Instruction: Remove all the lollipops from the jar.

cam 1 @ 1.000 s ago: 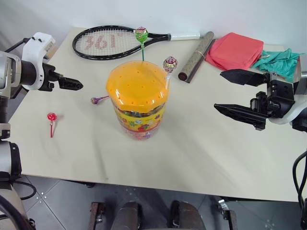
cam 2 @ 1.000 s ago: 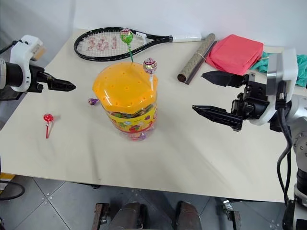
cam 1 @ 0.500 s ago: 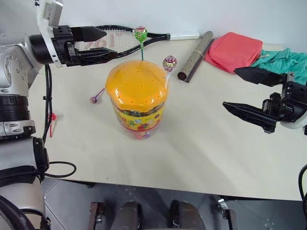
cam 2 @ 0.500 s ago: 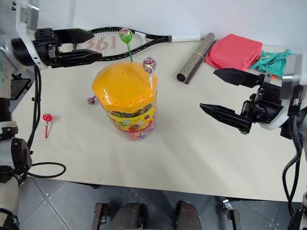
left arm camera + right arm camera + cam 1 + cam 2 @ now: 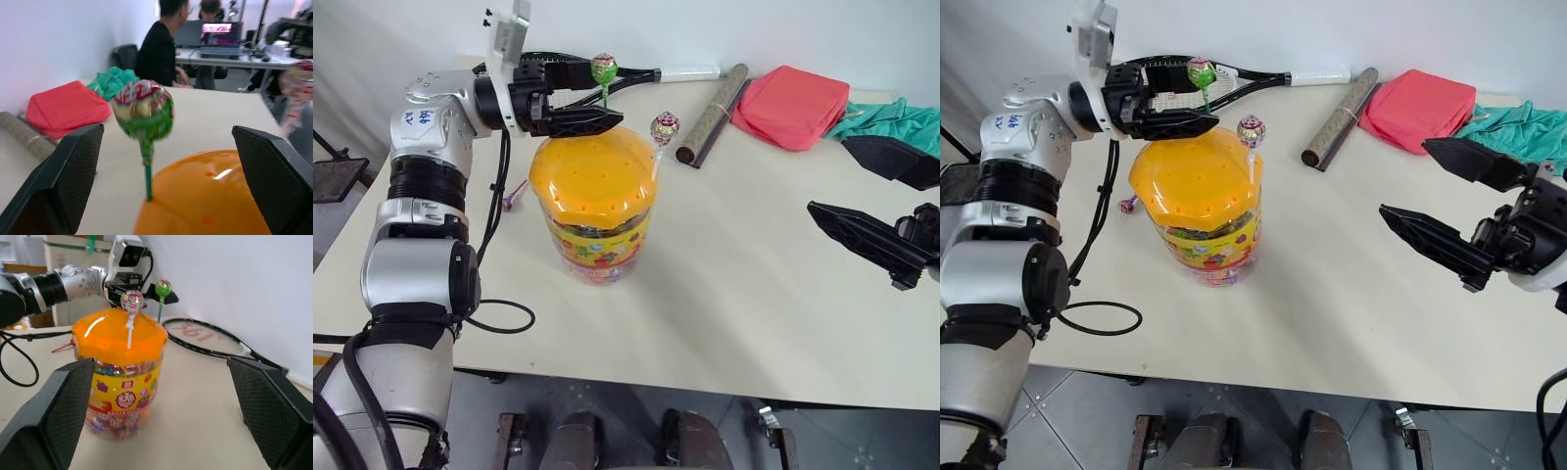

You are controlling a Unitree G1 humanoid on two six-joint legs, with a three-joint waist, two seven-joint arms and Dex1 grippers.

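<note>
Purple-pink lollipop (image 5: 506,203) lying on the bench (image 5: 724,313) left of the jar (image 5: 594,201), left claw (image 5: 599,93) fingers apart either side of the green lollipop (image 5: 602,70) standing in the jar's lid, maroon-patterned lollipop (image 5: 664,128) at the lid's right edge, right claw (image 5: 1440,201) spread wide, well right of the jar

The left gripper (image 5: 592,95) sits wide open around the green lollipop (image 5: 602,70), its stick rising free between the fingers. The maroon lollipop (image 5: 664,127) stands close beside, and the racket (image 5: 636,75) lies just behind. Bare table (image 5: 744,255) right of the jar (image 5: 594,201) is roomy.
</note>
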